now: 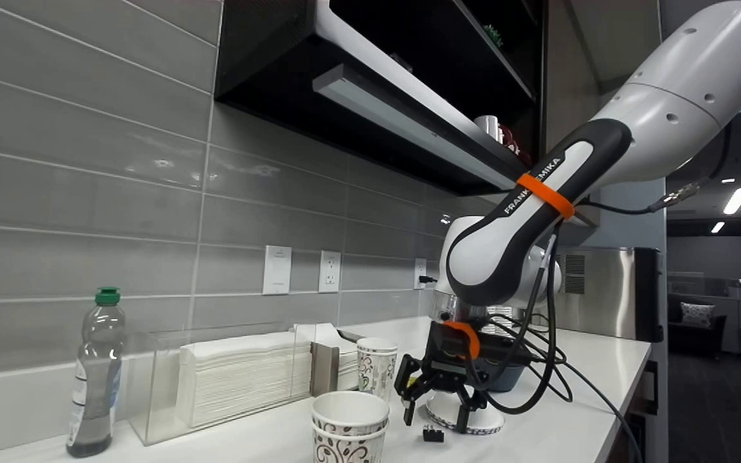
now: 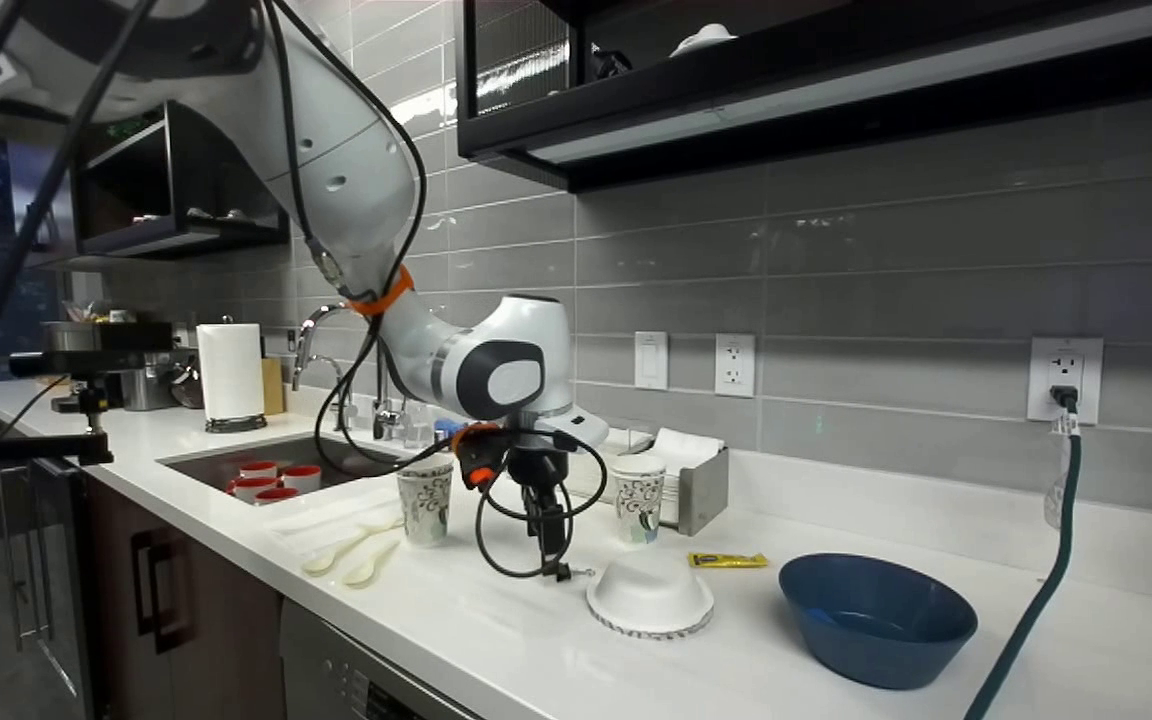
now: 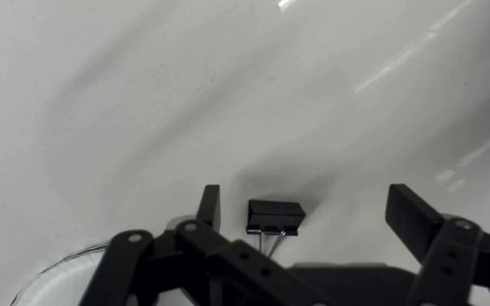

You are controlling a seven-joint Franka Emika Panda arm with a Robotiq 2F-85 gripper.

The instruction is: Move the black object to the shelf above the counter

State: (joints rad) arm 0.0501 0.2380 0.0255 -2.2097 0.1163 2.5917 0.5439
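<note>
The black object is a small black binder clip (image 3: 274,216) with silver wire handles. It lies on the white counter (image 2: 496,650) and shows in both exterior views (image 1: 433,435) (image 2: 563,572). My gripper (image 3: 306,206) is open and points down over it. In the wrist view the clip is between the spread fingers, nearer the left finger and apart from both. The handle ends are hidden behind the gripper. The gripper also shows low above the counter in an exterior view (image 1: 435,417). The dark shelf (image 1: 293,109) hangs on the wall above, with a grey strip underneath; it also shows here (image 2: 736,90).
An upturned white paper bowl (image 2: 649,590) sits close beside the gripper. Paper cups (image 1: 351,418) (image 2: 426,505) stand nearby. A napkin holder (image 1: 242,373) and a bottle (image 1: 95,386) stand along the wall. A blue bowl (image 2: 876,620) and yellow packet (image 2: 726,560) lie farther off. Cables loop from the arm.
</note>
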